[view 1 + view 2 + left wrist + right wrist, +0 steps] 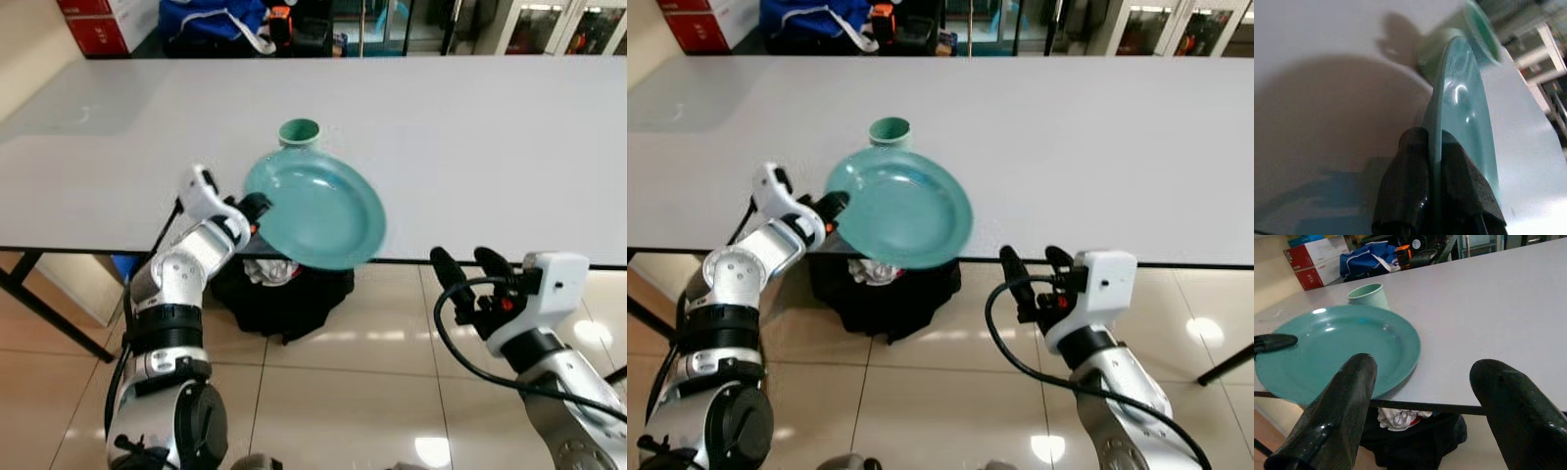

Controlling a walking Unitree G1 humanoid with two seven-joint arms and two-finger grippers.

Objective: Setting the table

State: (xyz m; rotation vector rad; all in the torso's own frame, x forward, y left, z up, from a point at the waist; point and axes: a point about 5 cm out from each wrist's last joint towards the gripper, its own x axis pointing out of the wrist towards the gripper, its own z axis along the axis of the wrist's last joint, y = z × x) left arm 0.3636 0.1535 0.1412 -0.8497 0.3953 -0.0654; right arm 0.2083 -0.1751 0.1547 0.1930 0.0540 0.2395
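Where the left hand (257,208) pinches its rim, the teal plate (318,211) overhangs the table (470,147)

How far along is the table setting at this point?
Done: a green cup already stands on the white table. In hand: the left gripper pinches the rim of a teal plate, which overhangs the table's near edge. The right gripper waits open below the edge. Left: setting the plate down.

Teal plate (318,211) overhanging table edge (490,261)
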